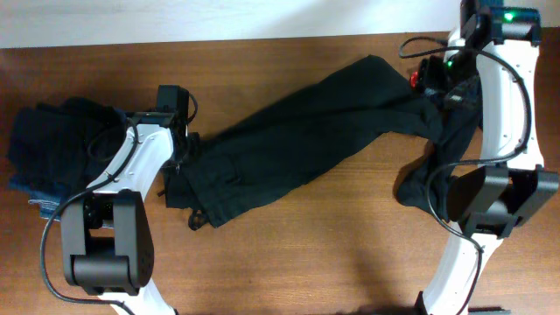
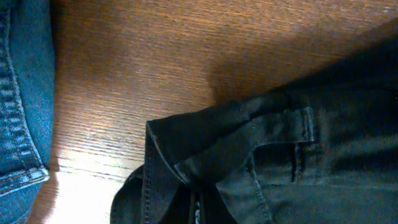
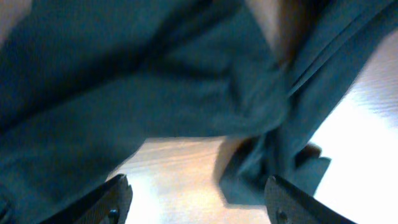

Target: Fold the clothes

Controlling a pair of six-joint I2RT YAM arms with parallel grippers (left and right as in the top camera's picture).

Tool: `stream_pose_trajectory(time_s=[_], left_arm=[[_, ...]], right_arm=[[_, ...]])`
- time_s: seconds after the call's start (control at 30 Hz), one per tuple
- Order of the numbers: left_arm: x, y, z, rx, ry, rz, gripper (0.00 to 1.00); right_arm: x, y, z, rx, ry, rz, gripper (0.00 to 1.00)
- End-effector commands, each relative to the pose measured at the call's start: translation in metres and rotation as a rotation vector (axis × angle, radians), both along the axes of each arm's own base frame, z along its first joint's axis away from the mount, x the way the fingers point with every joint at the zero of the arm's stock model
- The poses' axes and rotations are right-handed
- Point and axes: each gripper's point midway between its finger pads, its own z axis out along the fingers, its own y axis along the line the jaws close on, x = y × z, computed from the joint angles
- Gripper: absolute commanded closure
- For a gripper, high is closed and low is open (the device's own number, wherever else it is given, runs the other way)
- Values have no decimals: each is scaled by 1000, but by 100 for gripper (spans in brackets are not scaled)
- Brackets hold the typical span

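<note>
Black trousers (image 1: pixel 297 144) lay diagonally across the surface (image 1: pixel 350 236), waistband end at the closed left claw (image 1: pixel 181 140), leg end directly ahead of the right claw (image 3: pixel 198 190), whose jaws stood apart, holding nothing.

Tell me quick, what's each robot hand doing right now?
Left gripper: shut, at the edge of the black garment; whether it grips cloth cannot be told.
Right gripper: open, holding nothing.

Black trousers (image 1: pixel 297 144), blue denim jeans (image 2: pixel 18 93) with lighter stitching, brown wood-grain table (image 1: pixel 350 236)
</note>
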Motion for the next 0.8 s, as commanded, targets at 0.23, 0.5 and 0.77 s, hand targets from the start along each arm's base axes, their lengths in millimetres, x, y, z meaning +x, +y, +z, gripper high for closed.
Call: stream_pose_trajectory(time_s=[0.23, 0.5, 0.77], left_arm=[[9, 12, 17, 35, -58, 22, 100], [20, 11, 20, 31, -106, 23, 100], [18, 11, 19, 32, -95, 22, 100]], right_arm=[[-28, 29, -15, 160, 156, -52, 57], [-32, 34, -71, 144, 236, -73, 96], [-23, 48, -136, 134, 199, -40, 96]])
